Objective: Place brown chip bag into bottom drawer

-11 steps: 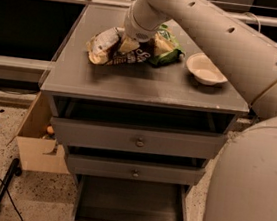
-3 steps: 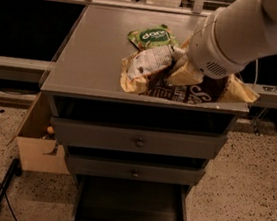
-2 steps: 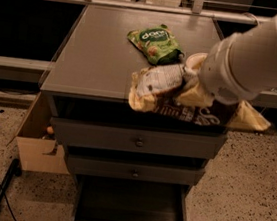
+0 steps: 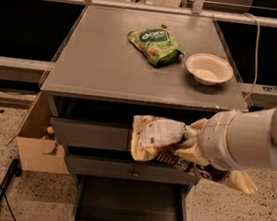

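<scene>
The brown chip bag (image 4: 159,143), dark brown with tan-yellow edges and a white label panel, hangs in the air in front of the two upper drawers, off the cabinet top. My gripper (image 4: 191,137) is shut on the bag's right part, with the white arm (image 4: 248,138) coming in from the right. The bottom drawer (image 4: 129,204) stands pulled open below the bag, showing its dark grey interior. The bag's right end is partly hidden behind the arm.
A bright green snack bag (image 4: 155,45) and a white bowl (image 4: 208,69) lie on the grey cabinet top (image 4: 104,63). Two shallower drawers (image 4: 90,134) sit closed above the open one. A cardboard box (image 4: 36,145) stands on the floor to the left.
My gripper has carried the brown chip bag forward off the cabinet top and down in front of the upper drawers. The arm now uncovers the bowl and green bag.
</scene>
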Controlling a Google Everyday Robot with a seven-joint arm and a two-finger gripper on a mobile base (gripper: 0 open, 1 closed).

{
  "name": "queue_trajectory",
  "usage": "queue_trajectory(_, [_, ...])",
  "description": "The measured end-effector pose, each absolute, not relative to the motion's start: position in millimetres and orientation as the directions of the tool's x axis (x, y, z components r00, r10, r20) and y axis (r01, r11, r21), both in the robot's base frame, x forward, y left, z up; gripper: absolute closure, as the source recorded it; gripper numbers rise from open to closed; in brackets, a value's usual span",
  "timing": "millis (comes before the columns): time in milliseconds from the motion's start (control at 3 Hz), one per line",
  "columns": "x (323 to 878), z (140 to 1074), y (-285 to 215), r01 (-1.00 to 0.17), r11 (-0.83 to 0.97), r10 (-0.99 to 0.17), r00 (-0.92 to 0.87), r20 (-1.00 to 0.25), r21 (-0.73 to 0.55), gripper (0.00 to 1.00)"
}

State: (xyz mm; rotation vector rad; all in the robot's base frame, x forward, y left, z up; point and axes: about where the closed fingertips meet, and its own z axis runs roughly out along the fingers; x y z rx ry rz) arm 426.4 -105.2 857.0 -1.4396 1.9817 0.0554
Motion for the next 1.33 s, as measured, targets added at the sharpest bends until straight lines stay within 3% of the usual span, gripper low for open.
queue_trajectory(667, [420,775,-92,-0.884,0.349,-0.783,-0.092,-0.614,-0.312,1.0])
queue_trajectory(1333, [419,775,-91,-0.884,0.326,-0.801,-0.071,-0.594,-0.335,1.0])
